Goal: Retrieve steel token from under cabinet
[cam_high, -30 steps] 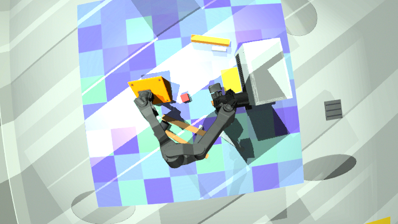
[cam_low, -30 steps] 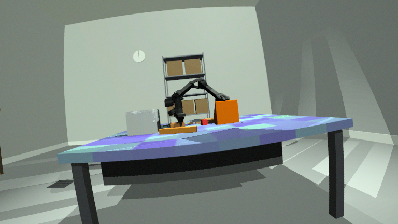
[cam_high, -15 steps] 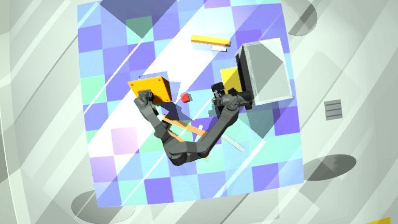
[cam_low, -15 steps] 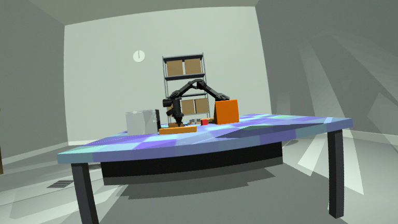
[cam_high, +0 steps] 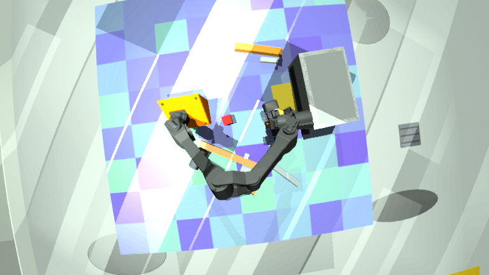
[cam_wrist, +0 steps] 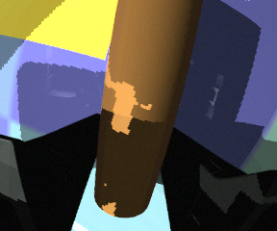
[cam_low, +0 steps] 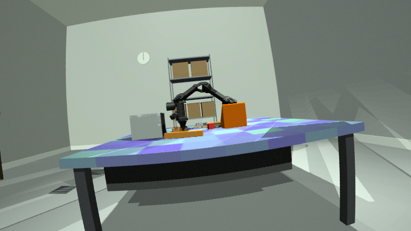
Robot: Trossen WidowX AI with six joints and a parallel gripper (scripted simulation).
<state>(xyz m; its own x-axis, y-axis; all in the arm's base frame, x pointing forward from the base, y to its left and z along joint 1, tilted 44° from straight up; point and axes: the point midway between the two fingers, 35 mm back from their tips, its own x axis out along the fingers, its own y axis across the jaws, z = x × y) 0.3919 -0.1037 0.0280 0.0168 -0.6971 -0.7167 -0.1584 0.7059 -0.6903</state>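
My gripper (cam_high: pixel 276 124) (cam_low: pixel 183 129) (cam_wrist: pixel 132 127) points down just in front of the cabinet and is shut on a round wooden rod. The rod (cam_wrist: pixel 150 63) runs between the dark fingers toward the top of the wrist view, its rounded near end at the bottom. The grey cabinet (cam_high: pixel 332 84) (cam_low: pixel 146 126) stands right of the gripper in the top view, its dark slotted front facing left. The yellow marked area (cam_high: pixel 282 93) (cam_wrist: pixel 76 26) lies before that front, partly covered by the arm in the top view. The steel token is not visible in any view.
An orange bar (cam_high: pixel 257 49) (cam_low: pixel 183 133) and a small pale piece (cam_high: pixel 268 60) lie beyond the marked area. A red cube (cam_high: pixel 227 119) (cam_low: pixel 210 125) lies near an orange wedge-shaped block (cam_high: pixel 187 107) (cam_low: pixel 234 115). A wooden strip (cam_high: pixel 219 150) and grey strip (cam_high: pixel 287 176) lie near the arm.
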